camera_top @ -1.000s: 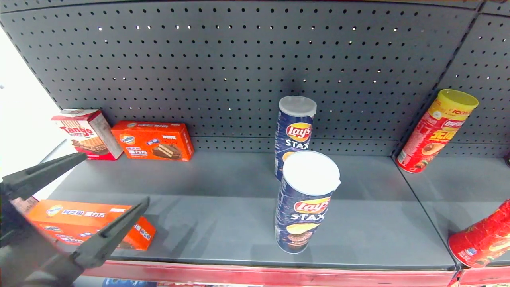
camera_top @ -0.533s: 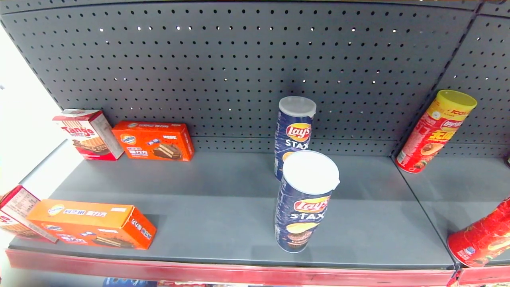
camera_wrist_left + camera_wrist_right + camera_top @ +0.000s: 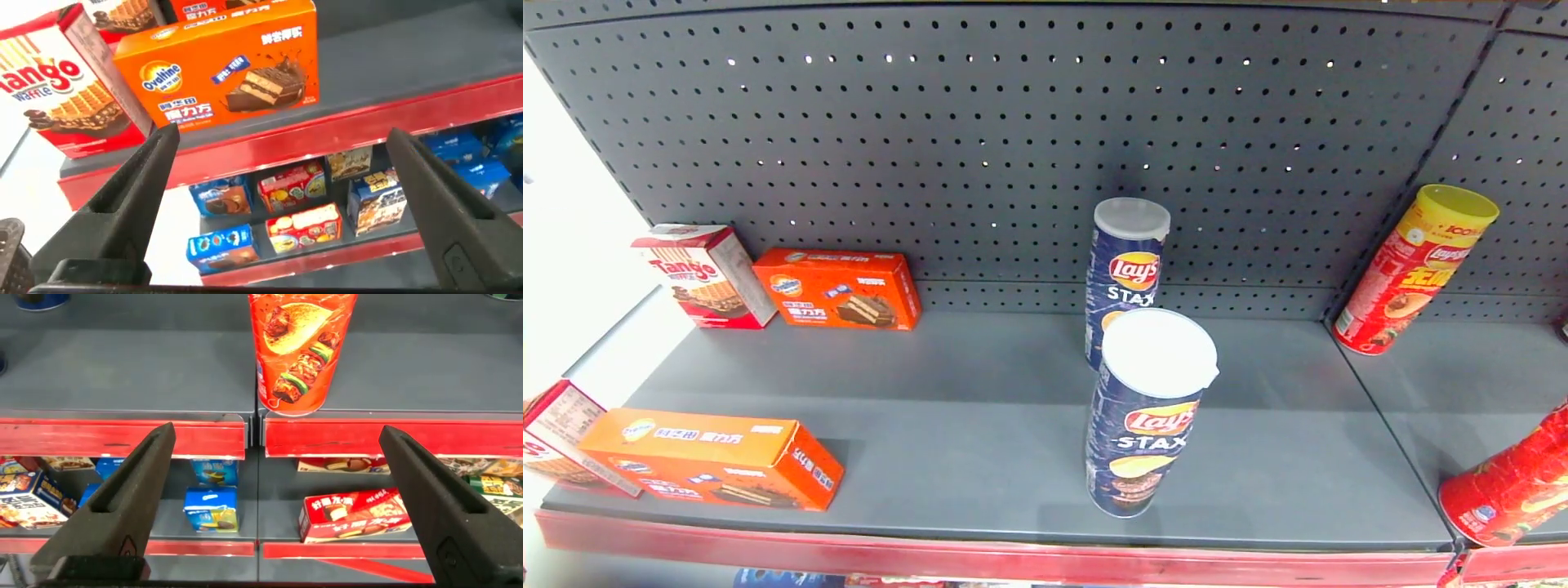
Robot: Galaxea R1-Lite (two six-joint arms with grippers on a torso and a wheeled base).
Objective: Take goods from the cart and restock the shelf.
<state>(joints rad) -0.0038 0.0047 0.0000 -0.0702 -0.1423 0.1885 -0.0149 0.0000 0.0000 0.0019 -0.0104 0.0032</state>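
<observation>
Left gripper (image 3: 282, 204): fingers sitting wide apart, gripping nothing, facing the orange box (image 3: 216, 69) at the shelf (image 3: 980, 425) front. The wafer box (image 3: 57, 90) beside it is running off frame. Right gripper (image 3: 278, 498): fingers also gaping, facing a red can (image 3: 301, 347) with its top cropped. Front blue can (image 3: 1147, 408) is hiding the rear blue can (image 3: 1131, 245) base.

The front can (image 3: 1141, 441) is showing navy, its lid (image 3: 1160, 353) white; the near box (image 3: 711, 461) is showing orange; the grey shelf (image 3: 972, 408) is showing a red edge (image 3: 1013, 563).
</observation>
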